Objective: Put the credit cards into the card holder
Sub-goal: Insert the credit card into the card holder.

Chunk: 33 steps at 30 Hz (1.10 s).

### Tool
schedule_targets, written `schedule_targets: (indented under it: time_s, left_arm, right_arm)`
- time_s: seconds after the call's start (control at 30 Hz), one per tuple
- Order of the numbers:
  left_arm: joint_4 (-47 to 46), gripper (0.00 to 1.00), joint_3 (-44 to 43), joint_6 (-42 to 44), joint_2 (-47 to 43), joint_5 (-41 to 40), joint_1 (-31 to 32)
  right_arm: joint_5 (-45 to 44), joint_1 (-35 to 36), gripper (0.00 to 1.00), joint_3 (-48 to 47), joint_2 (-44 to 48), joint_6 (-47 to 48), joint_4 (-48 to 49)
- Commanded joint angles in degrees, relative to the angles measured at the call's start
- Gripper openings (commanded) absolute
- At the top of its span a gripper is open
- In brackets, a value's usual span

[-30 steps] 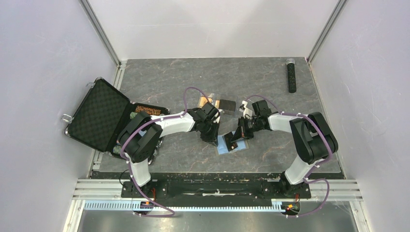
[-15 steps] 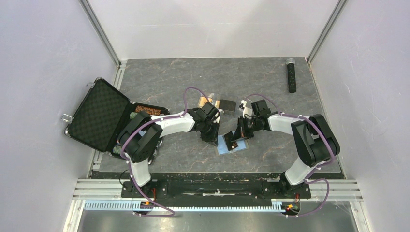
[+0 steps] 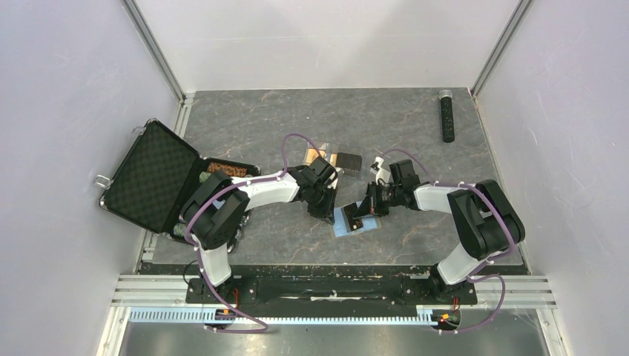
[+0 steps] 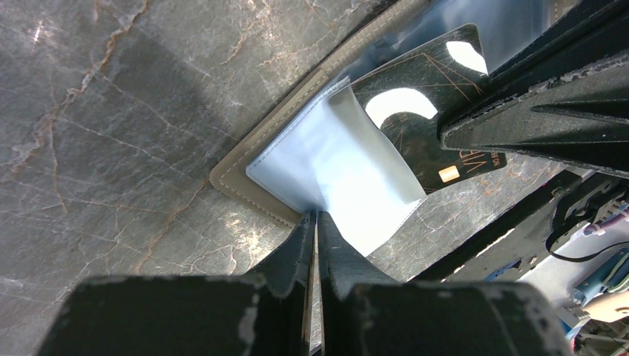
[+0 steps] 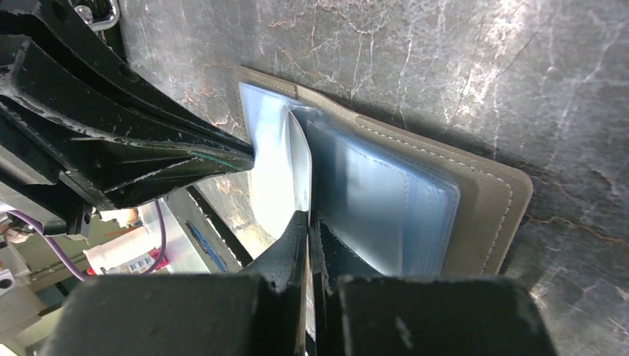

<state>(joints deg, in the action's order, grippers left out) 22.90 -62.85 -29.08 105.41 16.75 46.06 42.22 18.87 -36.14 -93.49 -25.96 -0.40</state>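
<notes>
The card holder (image 3: 343,227) lies open near the table's middle, taupe rim (image 4: 245,159) outside, light blue sleeves inside. My left gripper (image 4: 314,216) is shut on the edge of one light blue sleeve (image 4: 348,170) and lifts it open. My right gripper (image 5: 308,216) is shut on a credit card (image 4: 423,111) with a dark glossy face, gold lines and a gold chip. The card's long edge sits at the mouth of that sleeve. In the right wrist view the card shows edge-on (image 5: 300,163) beside the clear pockets (image 5: 386,200). More orange cards (image 3: 317,154) lie behind the left arm.
A small dark box (image 3: 348,161) lies beside the orange cards. A big black case (image 3: 152,174) stands open at the left edge with chips (image 3: 226,169) inside. A black stick-shaped thing with a silver head lies at the back right.
My right wrist has sunk and shifted a little toward the near side, laying the card flatter toward the sleeve. The left gripper has kept its hold and place.
</notes>
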Motion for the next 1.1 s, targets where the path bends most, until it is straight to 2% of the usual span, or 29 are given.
schedule_targets:
  time_s: [0.0, 0.4, 1.07]
  left_arm:
    - [2.58, 0.1, 0.54, 3.07, 3.21, -3.19, 0.87]
    - [2.62, 0.1, 0.63, 3.0, 2.57, -3.39, 0.96]
    - [3.76, 0.12, -2.2, 2.8, 0.25, -4.33, 1.05]
  right_arm:
    - [-2.78, 0.37, 0.0, 2.59, 0.42, -2.09, 5.22]
    - [-1.26, 0.62, 0.0, 3.62, -0.03, -4.02, 6.74]
    - [-5.2, 5.19, 0.05, 0.76, -1.56, -3.6, 1.96]
